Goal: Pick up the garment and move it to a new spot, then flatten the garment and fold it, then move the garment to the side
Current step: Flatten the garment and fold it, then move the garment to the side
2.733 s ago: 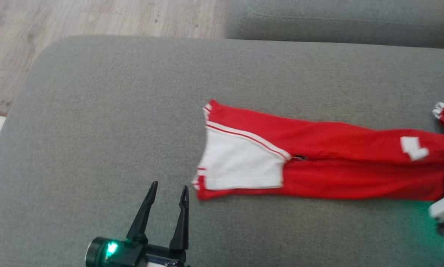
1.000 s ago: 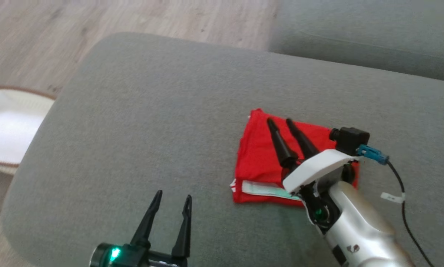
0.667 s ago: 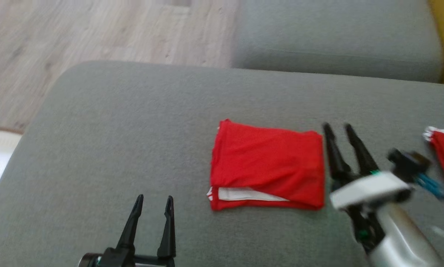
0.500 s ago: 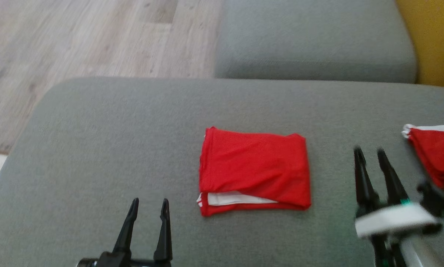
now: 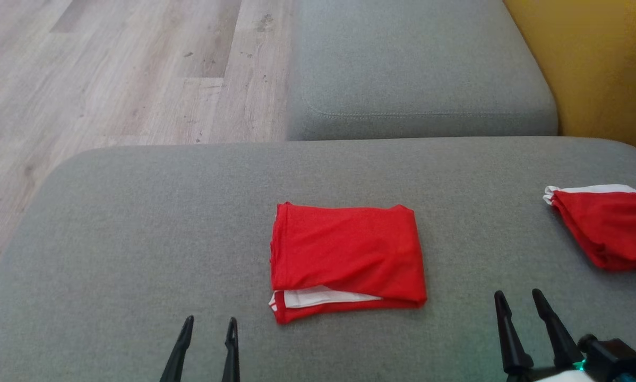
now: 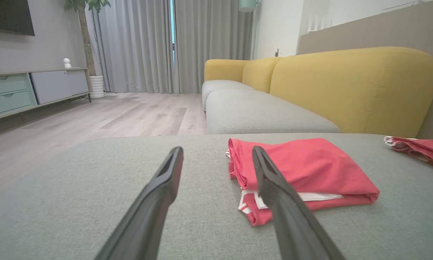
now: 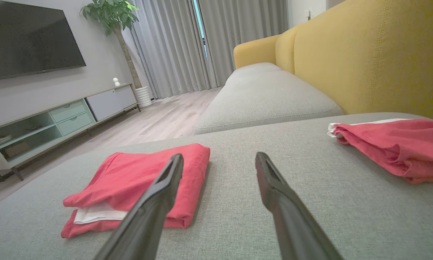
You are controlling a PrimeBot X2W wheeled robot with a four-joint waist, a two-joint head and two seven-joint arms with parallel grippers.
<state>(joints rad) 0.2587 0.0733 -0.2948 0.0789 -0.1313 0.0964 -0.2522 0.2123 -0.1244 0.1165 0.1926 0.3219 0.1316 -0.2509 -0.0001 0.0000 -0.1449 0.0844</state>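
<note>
1. On the big grey cushion [image 5: 137, 212], right in the middle of the head view, lies the red garment [image 5: 347, 254]. It is folded into a flat block.
2. A strip of white peeks out of its near edge, at 6 o'clock. The rest of the white part is tucked inside the fold and cannot be seen.
3. The left gripper [image 5: 211, 321] sits at 8 o'clock from the garment and does not touch it. Its jaws stand apart with nothing between them. In the head view the bottom edge cuts off all but their thin tips.
4. The right gripper [image 5: 517, 293] sits at 4 o'clock from the garment, also not touching it. Its jaws are apart and empty too. The bottom edge cuts off most of its body.
5. In the left wrist view, one jaw crosses in front of the garment [image 6: 303, 162] and hides part of its side.
6. In the right wrist view, one jaw covers a near part of the garment [image 7: 129, 173].
7. A second red cloth [image 5: 610, 223] with a white edge lies at 3 o'clock from the garment, well apart from it. The right edge of the head view cuts it off, so its whole shape is hard to make out.
8. At 12 o'clock is another grey cushion [image 5: 413, 69]. At 1 o'clock is a yellow sofa back [image 5: 604, 63]. At 11 o'clock is a wooden floor [image 5: 111, 69].
</note>
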